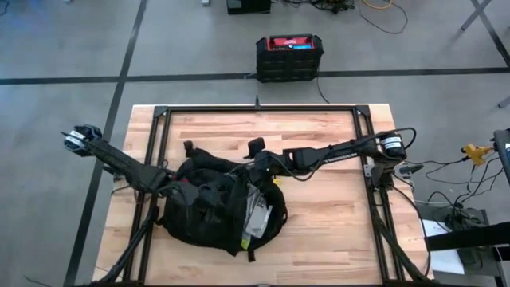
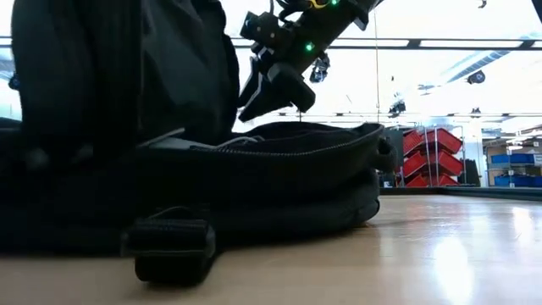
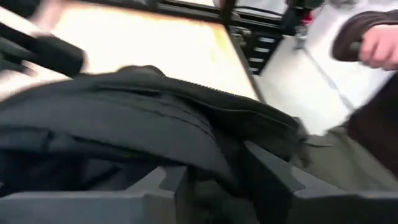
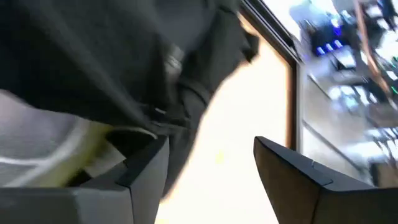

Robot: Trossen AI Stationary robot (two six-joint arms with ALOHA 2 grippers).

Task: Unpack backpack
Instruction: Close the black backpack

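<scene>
the backpack (image 1: 219, 209) lies on the wooden table (image 1: 335, 231), toward its left-centre, main compartment unzipped with pale and yellow-green contents (image 1: 256, 217) showing at the opening. the left gripper (image 1: 177, 190) is at the backpack's left edge; in the left wrist view its fingers (image 3: 273, 180) stand apart with black fabric bunched between them, though a firm clamp cannot be confirmed. the right gripper (image 1: 256, 163) is at the backpack's upper right edge, fingers (image 4: 311, 180) apart, over the opening. a person's hand (image 3: 379, 46) shows beyond the table.
</scene>
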